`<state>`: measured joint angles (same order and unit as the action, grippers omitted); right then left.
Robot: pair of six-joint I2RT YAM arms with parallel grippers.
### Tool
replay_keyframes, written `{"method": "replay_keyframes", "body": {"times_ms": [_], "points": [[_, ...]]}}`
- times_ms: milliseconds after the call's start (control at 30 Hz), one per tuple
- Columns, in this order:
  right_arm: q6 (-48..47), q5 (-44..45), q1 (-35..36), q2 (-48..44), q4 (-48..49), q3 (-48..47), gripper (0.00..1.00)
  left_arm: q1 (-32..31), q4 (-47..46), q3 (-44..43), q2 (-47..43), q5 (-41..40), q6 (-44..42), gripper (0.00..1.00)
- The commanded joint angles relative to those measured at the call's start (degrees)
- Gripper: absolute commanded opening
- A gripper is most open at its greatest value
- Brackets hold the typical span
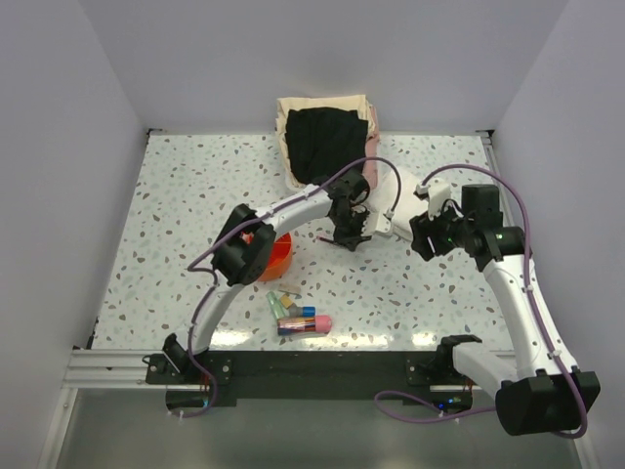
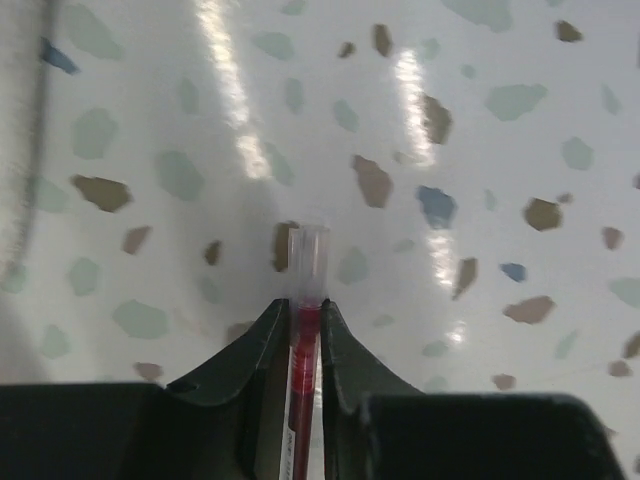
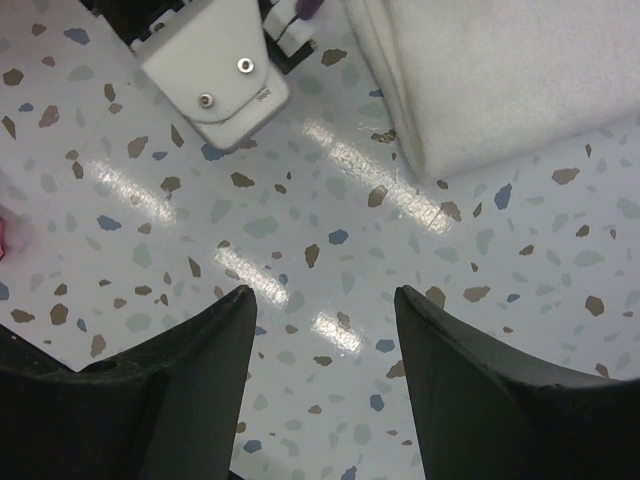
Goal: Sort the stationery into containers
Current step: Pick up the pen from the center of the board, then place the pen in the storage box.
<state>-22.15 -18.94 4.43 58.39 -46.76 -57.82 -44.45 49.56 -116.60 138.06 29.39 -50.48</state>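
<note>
Red-cored clear pen (image 2: 307, 262) is pinched in the left gripper (image 2: 305, 308), its fingers (image 2: 268, 345) clamped tight on the barrel. The cap end sticks out past the tips, close over the speckled table (image 1: 186, 186); can't tell if it touches. From overhead that gripper sits mid-table, just near of the white basket (image 1: 327, 137) of dark clothes.

Over on the right, the right gripper (image 3: 325, 297) is spread wide with nothing between the fingers. It hovers over bare tabletop, just right of the left one. Folded white cloth (image 3: 500, 70) lies just beyond it on the far right of its wrist view. White housing of the left arm (image 3: 212, 62) shows far left there.

Orange tray (image 1: 280, 256) sits left of centre, partly hidden under the left arm's elbow and apart from the held pen. Can't see what's in its compartments. Other stationery lies in a loose cluster (image 1: 298, 316) by the near edge, just near of the tray: green tube (image 1: 276, 306), pink-capped clear tube of coloured pencils, some short coloured pieces.
</note>
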Motion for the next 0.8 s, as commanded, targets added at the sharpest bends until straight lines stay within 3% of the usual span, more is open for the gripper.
{"method": "replay_keyframes", "body": {"times_ms": [0,167,333,400,500,633,767], "points": [[0.0,1.3,-0.3,-0.6,-0.7,-3.4,0.62,0.5,6.3,8.6,-10.9,5.8,0.1,0.00],[-1.1,2.8,-0.5,0.8,-2.1,-6.5,0.62,4.8,-6.0,14.2,-24.0,21.7,3.8,0.00],[-0.8,3.3,-0.6,2.7,-2.3,-8.3,0.62,11.4,-30.3,28.4,-37.5,31.7,20.2,0.00],[-0.6,3.6,-0.6,3.3,-2.4,-8.5,0.62,14.9,-36.0,33.7,-41.4,33.4,26.6,0.00],[-0.6,4.2,-0.8,4.4,-2.8,-9.5,0.62,19.9,-43.5,40.0,-44.6,36.5,32.9,0.00],[-0.5,4.7,-0.9,5.9,-4.0,-11.3,0.62,25.7,-64.5,50.0,-46.9,41.1,46.0,0.00],[-1.1,5.7,-0.9,7.8,-6.1,-13.6,0.61,28.9,-70.9,54.9,-46.7,41.9,50.0,0.00]]}}
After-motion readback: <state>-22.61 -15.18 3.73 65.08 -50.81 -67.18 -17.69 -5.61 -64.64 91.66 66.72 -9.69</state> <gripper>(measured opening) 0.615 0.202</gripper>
